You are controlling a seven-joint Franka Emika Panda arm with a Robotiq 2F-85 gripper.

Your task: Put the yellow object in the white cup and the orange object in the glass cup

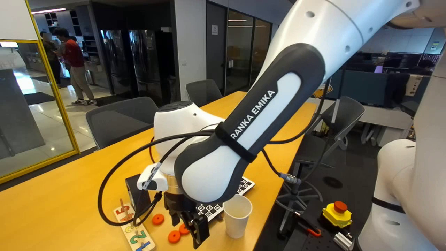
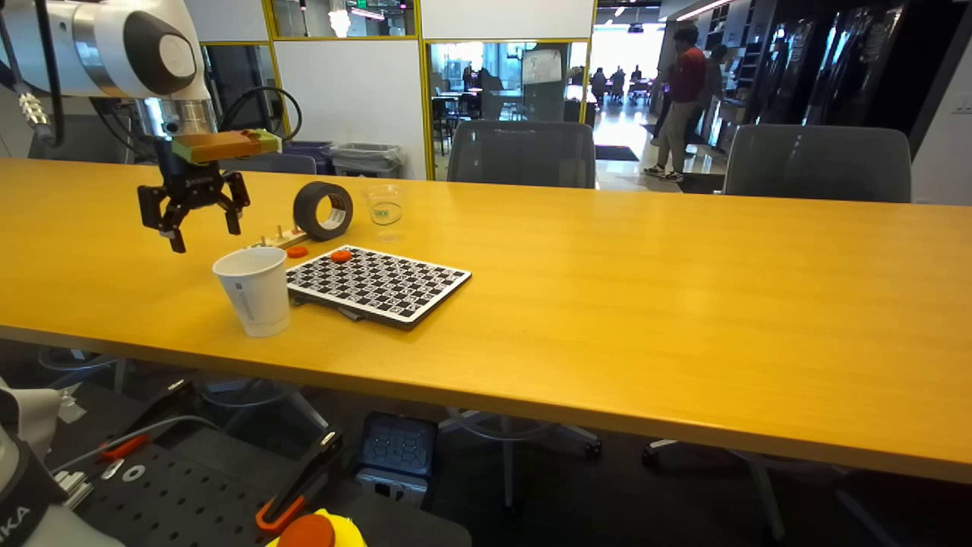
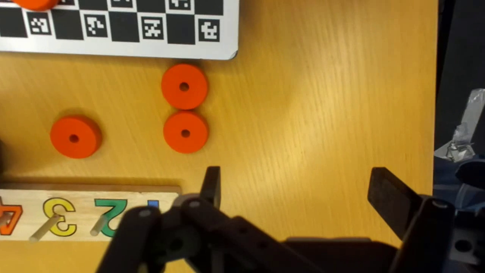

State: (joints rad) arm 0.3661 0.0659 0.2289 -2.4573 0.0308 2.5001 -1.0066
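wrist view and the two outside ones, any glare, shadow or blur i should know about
Wrist view: a pale sheen on the table, a soft shadow along the upper edge of the number board, and the gripper looks slightly out of focus in the near foreground; in an exterior view, glare whitens a patch of the floor; in an exterior view, the far hall is blown out.

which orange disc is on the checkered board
The orange disc cut off by the wrist view's top edge: only it rests on the board; the other three discs lie on the tabletop.
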